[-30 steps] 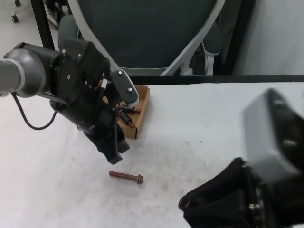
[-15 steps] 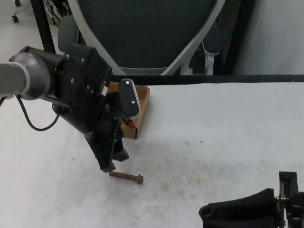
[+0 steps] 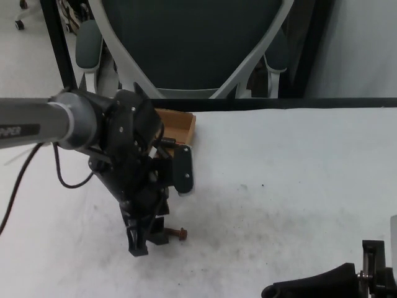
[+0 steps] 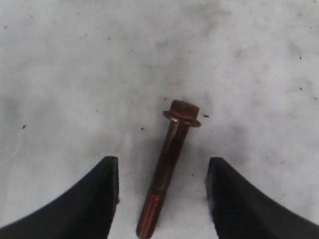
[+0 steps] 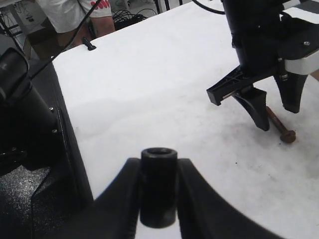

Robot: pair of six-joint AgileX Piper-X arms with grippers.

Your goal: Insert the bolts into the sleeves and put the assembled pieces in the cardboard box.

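The left gripper (image 3: 149,241) hangs tips-down right over the bolt (image 4: 168,174). Its jaws are spread wide and its black fingers (image 4: 99,204) sit one on each side, neither touching it. The bolt lies flat on the bench (image 4: 70,69), with its long axis running pretty much along the gap between those fingers, just a bit tilted. The threaded end sits between the tips and the flanged hex head pokes out past them. It's coppery-brown metal with a smooth shank and darker thread. The bench top is white, matte and speckled. The right gripper (image 5: 158,199) is clamped on a sleeve (image 5: 158,172), a short matte black cylinder held upright with its open bore facing up. The cardboard box (image 3: 183,124), plain brown and open-topped, sits behind the left gripper.
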